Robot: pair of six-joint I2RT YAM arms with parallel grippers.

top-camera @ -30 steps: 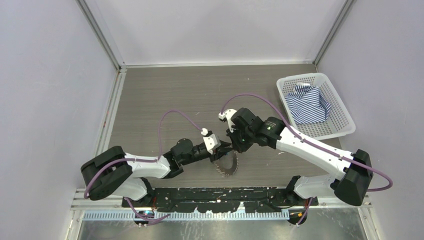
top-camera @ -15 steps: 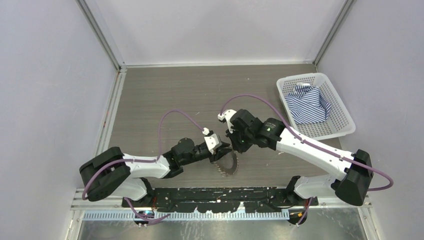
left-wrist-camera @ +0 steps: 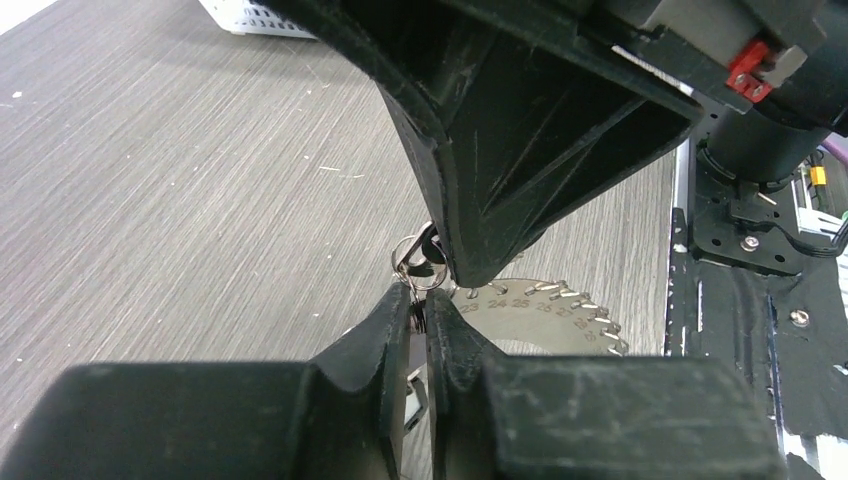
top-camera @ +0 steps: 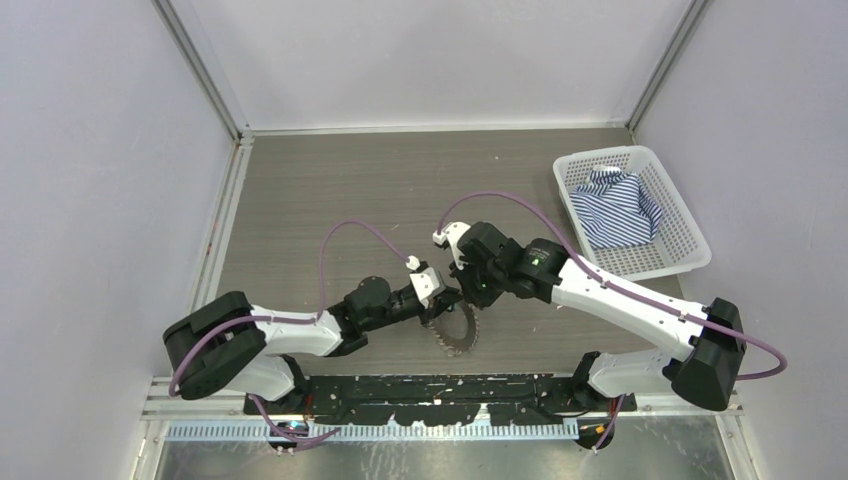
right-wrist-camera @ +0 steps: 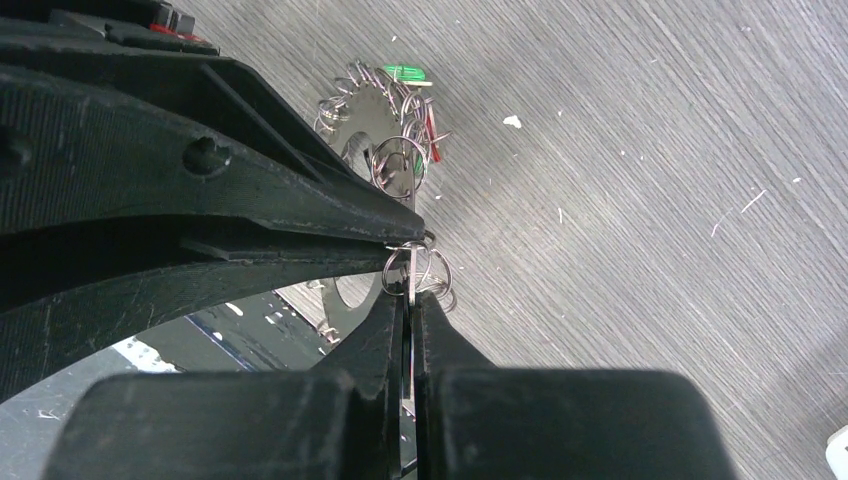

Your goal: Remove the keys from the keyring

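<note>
The keyring (top-camera: 456,331) is a silvery toothed wheel, hanging in the air just below both grippers. The left wrist view shows its numbered rim (left-wrist-camera: 543,307). The right wrist view shows it (right-wrist-camera: 362,128) with small split rings and keys with green (right-wrist-camera: 405,72) and red (right-wrist-camera: 433,125) heads. My left gripper (top-camera: 447,297) is closing on the small split rings (left-wrist-camera: 418,262). My right gripper (top-camera: 468,291) meets it tip to tip and is shut on a thin silver key blade (right-wrist-camera: 411,296) below the split rings (right-wrist-camera: 422,270).
A white basket (top-camera: 690,232) holding a striped blue cloth (top-camera: 617,207) stands at the right of the table. The black base rail (top-camera: 430,392) runs along the near edge, close to the wheel. Grey walls close in the left, back and right sides.
My right gripper has shifted slightly left, still tip to tip with the left one. The toothed wheel stays below them, barely moved.
</note>
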